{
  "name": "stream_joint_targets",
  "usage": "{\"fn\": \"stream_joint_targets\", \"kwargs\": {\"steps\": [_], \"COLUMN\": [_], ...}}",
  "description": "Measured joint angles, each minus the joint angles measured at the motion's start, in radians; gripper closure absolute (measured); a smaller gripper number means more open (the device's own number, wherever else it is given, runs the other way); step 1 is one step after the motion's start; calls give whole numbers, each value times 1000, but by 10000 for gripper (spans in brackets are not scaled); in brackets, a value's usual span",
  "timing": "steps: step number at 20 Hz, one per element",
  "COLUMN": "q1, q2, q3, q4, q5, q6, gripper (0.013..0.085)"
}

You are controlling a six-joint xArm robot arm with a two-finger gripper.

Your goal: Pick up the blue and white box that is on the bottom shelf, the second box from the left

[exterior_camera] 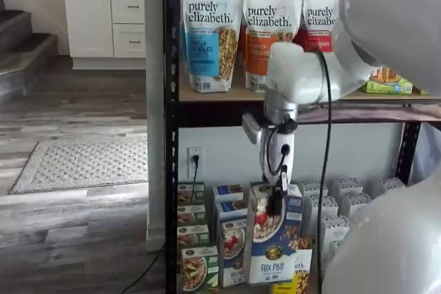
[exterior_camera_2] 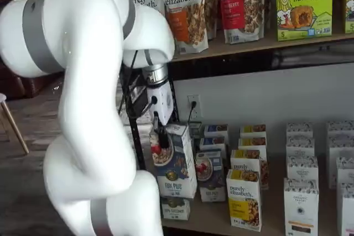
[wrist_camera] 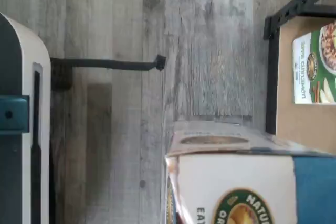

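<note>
The blue and white box point(exterior_camera: 272, 246) hangs upright in front of the rack, out from the row of boxes, and shows in both shelf views point(exterior_camera_2: 176, 164). It pictures a cereal bowl with red berries, with white lettering low down. My gripper point(exterior_camera: 277, 199) comes down from above and is shut on the box's top edge, its black fingers point(exterior_camera_2: 161, 136) pressed against the carton. In the wrist view the box's top flap and green oval logo point(wrist_camera: 244, 182) fill the near corner. The bottom shelf point(exterior_camera_2: 207, 218) lies behind and below the box.
More blue cereal boxes point(exterior_camera_2: 210, 175), green-and-white ones point(exterior_camera: 196, 266), yellow ones point(exterior_camera_2: 244, 197) and white cartons point(exterior_camera_2: 301, 203) stand on the bottom tier. Granola bags point(exterior_camera: 210, 32) fill the tier above. Black rack posts point(exterior_camera: 171, 129) frame the shelves. Grey wood floor point(wrist_camera: 131, 129) lies below.
</note>
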Motion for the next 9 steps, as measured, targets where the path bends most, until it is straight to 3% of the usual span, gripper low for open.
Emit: {"fn": "stream_joint_targets", "kwargs": {"steps": [6,9], "q1": [0,2], "q2": [-70,-84], "q3": [-70,-87], "q4": [13,15], "q5": [127,152], "q6": [-2,0], "gripper": [530,530]}}
